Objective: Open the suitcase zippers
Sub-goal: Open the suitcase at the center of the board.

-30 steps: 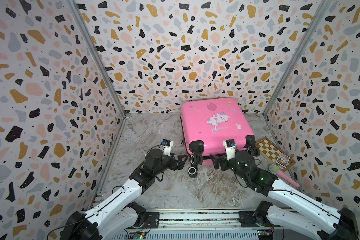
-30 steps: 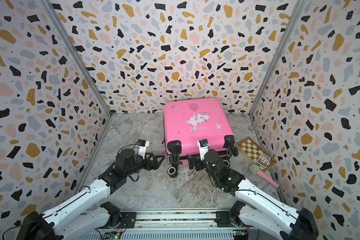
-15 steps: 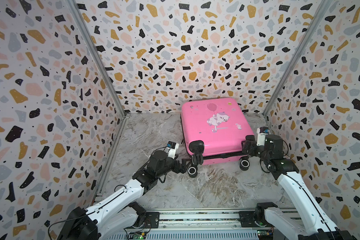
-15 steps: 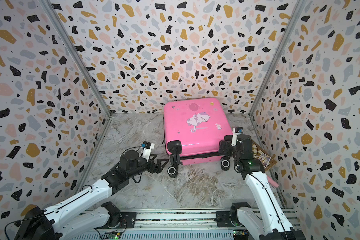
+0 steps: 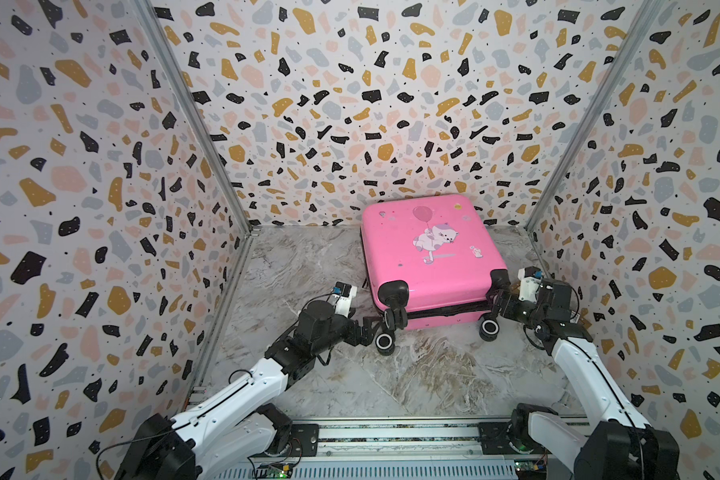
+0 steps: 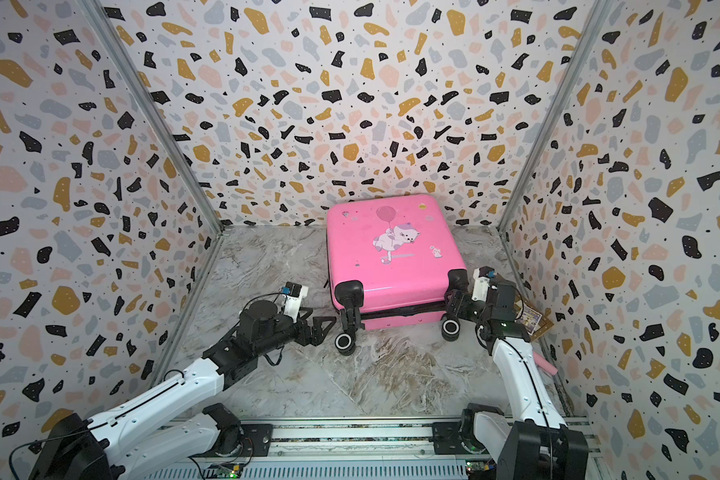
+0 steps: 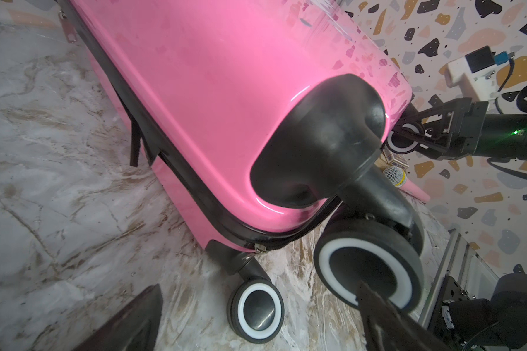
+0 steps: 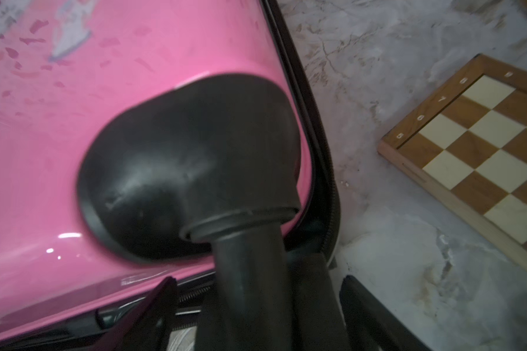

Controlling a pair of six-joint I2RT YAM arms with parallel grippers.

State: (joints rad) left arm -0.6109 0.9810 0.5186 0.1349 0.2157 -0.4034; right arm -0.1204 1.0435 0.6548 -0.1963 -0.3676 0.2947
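Note:
The pink suitcase lies flat near the back wall, cat print up, wheels toward me. The black zippers run between its shell halves, and a small pull sits at the front left corner. My left gripper is open low at that corner, with a lower wheel showing between its fingers. My right gripper is at the front right corner. It stands open around the black wheel leg, with narrow gaps on both sides.
A wooden chessboard lies on the floor right of the suitcase, mostly behind my right arm. A pink toy microphone lies near it by the right wall. Patterned walls enclose three sides, and a metal rail runs along the front.
My right arm has swung from the middle of the suitcase's front to its right wheel corner. The left gripper has crept closer to the front left wheel.

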